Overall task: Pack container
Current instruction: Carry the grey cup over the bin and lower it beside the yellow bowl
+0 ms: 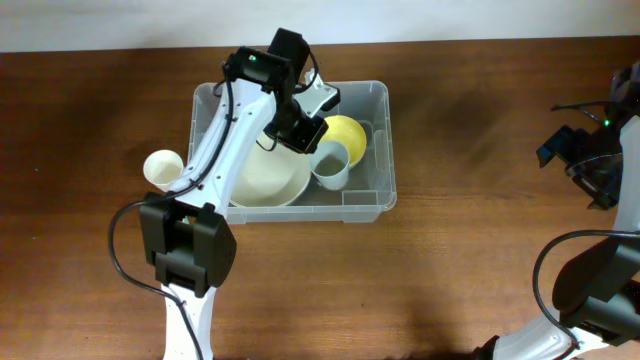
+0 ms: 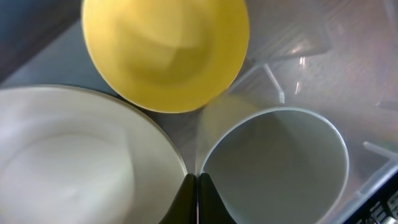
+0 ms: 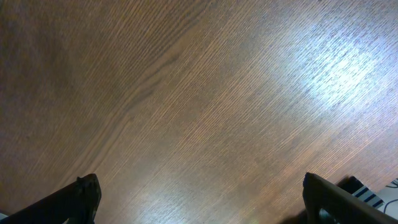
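Note:
The clear plastic container (image 1: 372, 205) stands at the table's middle. Inside it are a wide white bowl (image 1: 262, 180), a yellow bowl (image 1: 348, 133) and a white cup (image 1: 331, 166). My left gripper (image 1: 305, 135) hangs over the container's inside. In the left wrist view its fingers (image 2: 197, 186) are pressed together with the white cup's rim between them, just where the white bowl (image 2: 74, 155) and the white cup (image 2: 280, 168) nearly meet. The yellow bowl (image 2: 165, 50) lies beyond them, and the container's ribbed floor (image 2: 311, 56) shows to the right. My right gripper (image 3: 202, 193) is open and empty over bare wood.
A cream cup (image 1: 163, 168) stands upright on the table just left of the container, beside my left arm. My right arm (image 1: 590, 155) is at the far right edge of the brown wooden table (image 1: 470, 270).

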### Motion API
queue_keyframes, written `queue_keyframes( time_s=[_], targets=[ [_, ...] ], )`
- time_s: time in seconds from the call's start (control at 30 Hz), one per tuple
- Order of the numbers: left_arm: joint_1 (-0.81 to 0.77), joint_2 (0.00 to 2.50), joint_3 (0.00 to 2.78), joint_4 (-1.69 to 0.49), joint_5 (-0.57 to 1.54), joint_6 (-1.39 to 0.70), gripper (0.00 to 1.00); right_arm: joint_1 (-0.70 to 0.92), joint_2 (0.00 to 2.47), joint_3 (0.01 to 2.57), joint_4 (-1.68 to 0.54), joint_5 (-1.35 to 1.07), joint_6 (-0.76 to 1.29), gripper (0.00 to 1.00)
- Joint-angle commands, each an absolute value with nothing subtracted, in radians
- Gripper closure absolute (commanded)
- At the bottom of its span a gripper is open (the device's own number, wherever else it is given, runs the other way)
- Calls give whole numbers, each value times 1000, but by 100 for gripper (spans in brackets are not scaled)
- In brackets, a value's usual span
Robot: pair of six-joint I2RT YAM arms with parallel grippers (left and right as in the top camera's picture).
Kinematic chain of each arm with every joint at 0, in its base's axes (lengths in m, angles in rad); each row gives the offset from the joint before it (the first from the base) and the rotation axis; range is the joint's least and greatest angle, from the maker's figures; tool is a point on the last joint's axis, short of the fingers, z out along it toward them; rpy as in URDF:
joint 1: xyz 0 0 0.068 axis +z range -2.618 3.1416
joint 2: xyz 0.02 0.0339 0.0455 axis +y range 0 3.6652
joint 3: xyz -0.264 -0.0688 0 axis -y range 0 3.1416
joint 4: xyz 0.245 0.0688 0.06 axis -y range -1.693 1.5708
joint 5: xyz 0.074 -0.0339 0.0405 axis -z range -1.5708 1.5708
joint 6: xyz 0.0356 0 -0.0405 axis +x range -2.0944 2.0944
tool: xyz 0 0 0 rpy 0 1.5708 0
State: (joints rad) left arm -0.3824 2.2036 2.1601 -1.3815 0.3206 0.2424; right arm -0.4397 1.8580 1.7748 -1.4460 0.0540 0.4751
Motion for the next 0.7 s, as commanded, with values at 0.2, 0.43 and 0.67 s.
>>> queue_keyframes(
  time_s=[0.2,0.43,0.67],
  targets=[
    [-380,2216,2038,-1309,317,236,99,-439,1861,1769,-1446,56,479,1],
    [-380,2218,2036,-1262,316,236,98,-439,1861,1769,-1446,56,479,1],
    [-379,2226,2036,-1222,301,236,98,-439,1861,1769,-1446,56,479,1]
  ],
)
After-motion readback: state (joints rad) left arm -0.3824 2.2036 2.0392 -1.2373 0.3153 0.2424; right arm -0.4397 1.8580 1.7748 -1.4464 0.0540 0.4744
